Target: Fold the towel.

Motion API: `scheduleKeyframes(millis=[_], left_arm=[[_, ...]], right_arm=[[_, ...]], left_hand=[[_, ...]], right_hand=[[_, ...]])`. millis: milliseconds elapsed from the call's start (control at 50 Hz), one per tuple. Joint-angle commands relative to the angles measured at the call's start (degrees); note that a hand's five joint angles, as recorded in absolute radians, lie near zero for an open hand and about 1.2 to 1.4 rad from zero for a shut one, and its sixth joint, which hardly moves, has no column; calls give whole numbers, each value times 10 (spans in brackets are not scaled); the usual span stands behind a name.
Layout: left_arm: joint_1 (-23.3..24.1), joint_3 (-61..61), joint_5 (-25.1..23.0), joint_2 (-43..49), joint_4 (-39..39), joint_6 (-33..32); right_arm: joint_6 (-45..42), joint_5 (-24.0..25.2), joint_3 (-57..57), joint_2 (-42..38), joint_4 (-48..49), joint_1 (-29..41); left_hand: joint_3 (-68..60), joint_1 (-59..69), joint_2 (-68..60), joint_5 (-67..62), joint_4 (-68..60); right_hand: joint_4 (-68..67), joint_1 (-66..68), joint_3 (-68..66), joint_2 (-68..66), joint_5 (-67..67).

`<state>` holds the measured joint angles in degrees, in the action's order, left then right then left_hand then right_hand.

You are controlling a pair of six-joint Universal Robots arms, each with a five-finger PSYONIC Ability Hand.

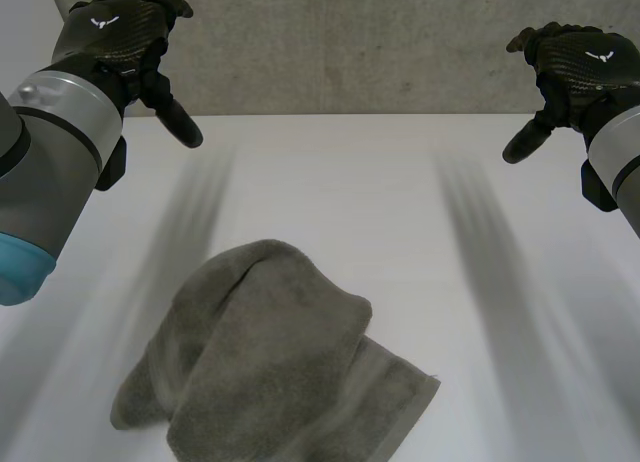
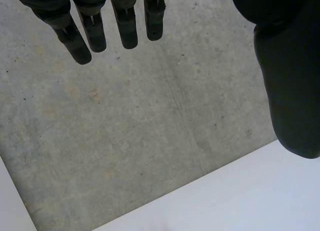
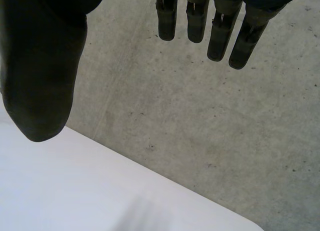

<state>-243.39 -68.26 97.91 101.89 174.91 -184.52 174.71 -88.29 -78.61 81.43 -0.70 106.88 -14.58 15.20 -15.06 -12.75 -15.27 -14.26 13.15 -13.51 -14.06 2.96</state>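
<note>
A grey-green towel (image 1: 270,367) lies crumpled in a loose heap on the white table (image 1: 330,197), near its front edge and a little left of centre. My left hand (image 1: 125,37) hangs raised at the far left, well above and behind the towel, its fingers (image 2: 125,26) straight and thumb (image 2: 292,91) apart, holding nothing. At the far right my right hand (image 1: 575,67) is raised the same way, fingers (image 3: 220,36) straight, thumb (image 3: 42,76) spread, empty. Neither hand touches the towel.
A grey concrete wall (image 1: 350,47) rises behind the table's far edge. That wall (image 2: 125,141) and a strip of table show past the fingertips in both wrist views. Bare tabletop (image 1: 520,362) lies right of the towel.
</note>
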Motion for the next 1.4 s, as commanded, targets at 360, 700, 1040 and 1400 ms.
scheduleKeyframes(millis=[360, 700, 1040, 1400], left_arm=[[-42, -208, -120, -7, -8, -133], [-163, -441, -214, -31, 34, -219], [-104, -406, -207, -32, 86, -213], [-16, -345, -131, 10, 116, -196]], right_arm=[[-153, 152, -116, -11, -7, 67], [-192, 273, -210, -144, 5, 188], [-139, 60, -94, -164, 83, 101], [-185, -9, -21, -204, 76, 0]], left_hand=[[35, -41, 40, 117, 42], [39, -45, 43, 120, 45], [22, -28, 27, 103, 29], [35, -41, 40, 117, 42]], right_hand=[[43, -32, 35, 41, -30], [-105, 117, -113, -108, 119], [-657, 668, -665, -659, 670], [43, -32, 35, 41, -30]])
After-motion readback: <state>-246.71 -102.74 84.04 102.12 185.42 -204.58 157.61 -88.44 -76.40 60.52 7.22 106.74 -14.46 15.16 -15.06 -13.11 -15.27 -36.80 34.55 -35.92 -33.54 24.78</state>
